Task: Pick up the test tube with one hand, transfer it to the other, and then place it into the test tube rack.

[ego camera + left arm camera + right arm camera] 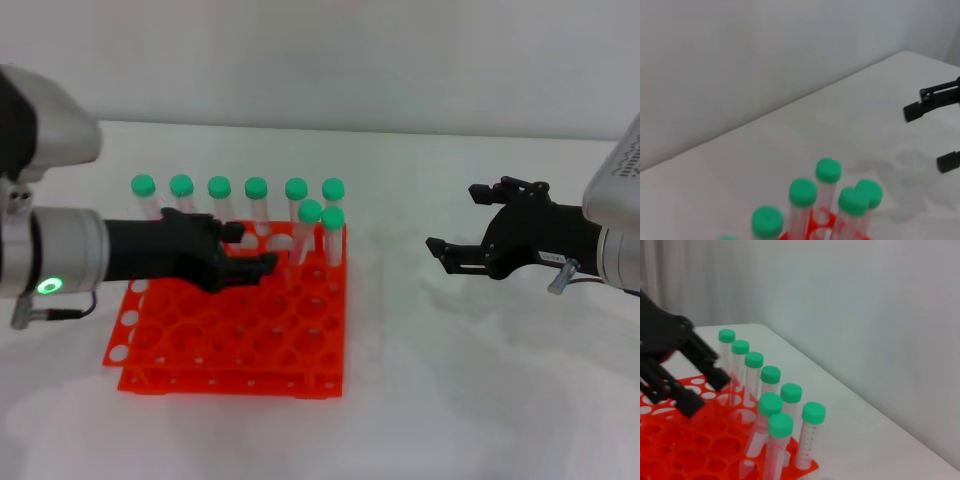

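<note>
Eight green-capped test tubes (333, 232) stand upright along the far and right edge of the orange rack (232, 335). The left gripper (240, 262) hovers over the rack, fingers spread, holding nothing. The right gripper (452, 252) hangs well right of the rack, jaws apart, empty.

No readable words or brands, only faint unnumbered measuring marks on a test tube (807, 441)

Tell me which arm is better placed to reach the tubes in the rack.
Left. The left tool hangs over the rack, close to the two front tubes. The right tool sits over the table, off the rack's right side.
</note>
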You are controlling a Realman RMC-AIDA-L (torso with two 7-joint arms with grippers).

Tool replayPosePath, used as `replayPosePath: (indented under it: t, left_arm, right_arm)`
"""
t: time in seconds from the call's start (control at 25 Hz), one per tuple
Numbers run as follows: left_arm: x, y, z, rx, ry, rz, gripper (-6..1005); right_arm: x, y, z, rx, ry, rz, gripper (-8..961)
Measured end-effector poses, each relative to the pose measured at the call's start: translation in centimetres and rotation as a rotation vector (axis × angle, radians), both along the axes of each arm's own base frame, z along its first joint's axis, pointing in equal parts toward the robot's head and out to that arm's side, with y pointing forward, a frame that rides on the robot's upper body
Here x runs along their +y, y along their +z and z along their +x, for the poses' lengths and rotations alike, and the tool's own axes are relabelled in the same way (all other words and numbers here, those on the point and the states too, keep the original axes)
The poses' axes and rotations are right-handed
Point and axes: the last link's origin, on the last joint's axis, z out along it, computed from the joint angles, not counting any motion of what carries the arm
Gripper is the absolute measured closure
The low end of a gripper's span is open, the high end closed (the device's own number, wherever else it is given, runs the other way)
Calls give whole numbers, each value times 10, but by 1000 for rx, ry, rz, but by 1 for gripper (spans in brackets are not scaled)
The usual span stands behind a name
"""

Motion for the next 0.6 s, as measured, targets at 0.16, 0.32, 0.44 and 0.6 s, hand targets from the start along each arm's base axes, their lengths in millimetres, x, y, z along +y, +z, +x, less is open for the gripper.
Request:
replayPosePath:
  t: [0.16,0.32,0.44,0.6]
  left_arm:
    - [-11,10,-20,-16,5,53,361]
    - [-25,16,-37,-96,-75,138,361]
    - [-37,21,-48,-166,-156,238,361]
    - [-52,32,-63,-242,-226,392,361]
  right_arm:
    - [3,7,4,18,-19,23,97]
    - [6,21,13,73,-47,69,97]
    - [9,35,26,144,-70,101,97]
    - [7,63,60,303,-122,122,98]
